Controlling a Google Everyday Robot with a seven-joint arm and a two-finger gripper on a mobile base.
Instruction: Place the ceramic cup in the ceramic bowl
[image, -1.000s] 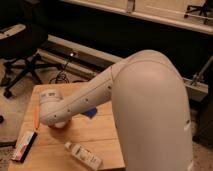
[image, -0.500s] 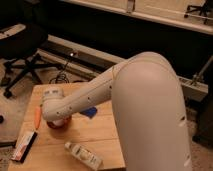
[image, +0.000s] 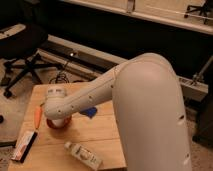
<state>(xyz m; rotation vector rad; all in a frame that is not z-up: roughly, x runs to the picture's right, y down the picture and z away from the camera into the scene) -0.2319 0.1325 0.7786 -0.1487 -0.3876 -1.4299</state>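
We found the gripper (image: 59, 120) hidden over the bowl (image: 58, 123) near the bench's (image: 100, 135) left edge, its opening unreadable. We advised confirming the cup sits in the bowl.

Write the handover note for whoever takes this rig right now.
Gripper: at the arm's end, low over the ceramic bowl near the left of the wooden table; the wrist hides its fingers.
Ceramic cup: not visible, so whether it is already in the bowl or still in the gripper cannot be told.
Nearby: carrot, white bottle, flat packet, blue item.
Done: arm over the bowl.
Left: confirm the cup sits in the bowl.
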